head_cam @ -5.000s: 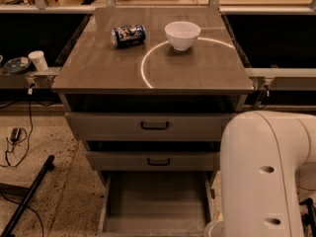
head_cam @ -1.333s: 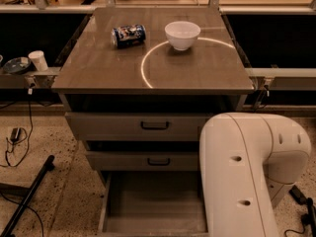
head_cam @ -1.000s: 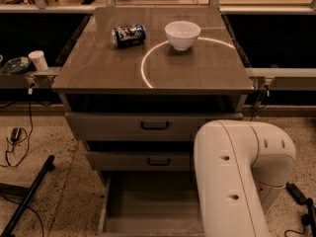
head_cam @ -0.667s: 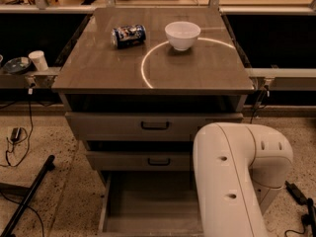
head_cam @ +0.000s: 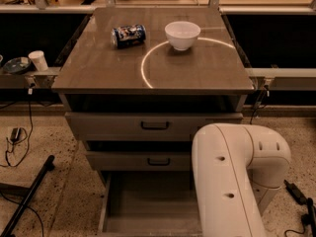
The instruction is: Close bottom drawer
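The bottom drawer [head_cam: 143,201] of the grey-brown cabinet is pulled far out, an empty tray reaching the lower frame edge; its front and handle are cut off below. Above it sit the middle drawer front [head_cam: 138,160] and the top drawer front [head_cam: 148,125], each with a black bar handle. My white arm [head_cam: 232,181] fills the lower right and covers the drawer's right side. The gripper is out of view, below the frame.
On the cabinet top [head_cam: 207,68] lie a tipped blue can [head_cam: 129,35] and a white bowl [head_cam: 182,34]. A white cup [head_cam: 38,60] stands on the left ledge. A black pole [head_cam: 27,196] and cables lie on the speckled floor at left; more cables lie at right.
My arm has swung left across the lower right, now covering more of the bottom drawer's right side. The drawers, can and bowl have not moved.
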Robot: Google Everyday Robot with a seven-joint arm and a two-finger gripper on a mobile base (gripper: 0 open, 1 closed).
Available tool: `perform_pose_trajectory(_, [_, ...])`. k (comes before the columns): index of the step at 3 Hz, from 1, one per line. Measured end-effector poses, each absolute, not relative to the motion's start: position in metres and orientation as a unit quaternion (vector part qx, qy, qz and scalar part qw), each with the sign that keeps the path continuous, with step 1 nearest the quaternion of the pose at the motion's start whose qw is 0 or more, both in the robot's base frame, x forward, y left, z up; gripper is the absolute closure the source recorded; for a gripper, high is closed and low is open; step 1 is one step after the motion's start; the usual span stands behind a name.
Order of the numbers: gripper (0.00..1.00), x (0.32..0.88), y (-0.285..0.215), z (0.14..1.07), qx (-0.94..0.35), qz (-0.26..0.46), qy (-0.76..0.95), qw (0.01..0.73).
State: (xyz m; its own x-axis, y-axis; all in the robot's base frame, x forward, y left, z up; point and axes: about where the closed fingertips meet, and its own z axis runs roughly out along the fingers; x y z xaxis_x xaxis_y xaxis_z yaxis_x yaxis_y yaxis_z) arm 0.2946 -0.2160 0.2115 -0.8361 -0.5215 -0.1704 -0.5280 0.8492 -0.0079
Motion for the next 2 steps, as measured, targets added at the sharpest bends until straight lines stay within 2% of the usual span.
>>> perform_pose_trajectory(2, [0.00, 0.268, -0.214, 0.188, -0.255, 0.049, 0.965, 0.036])
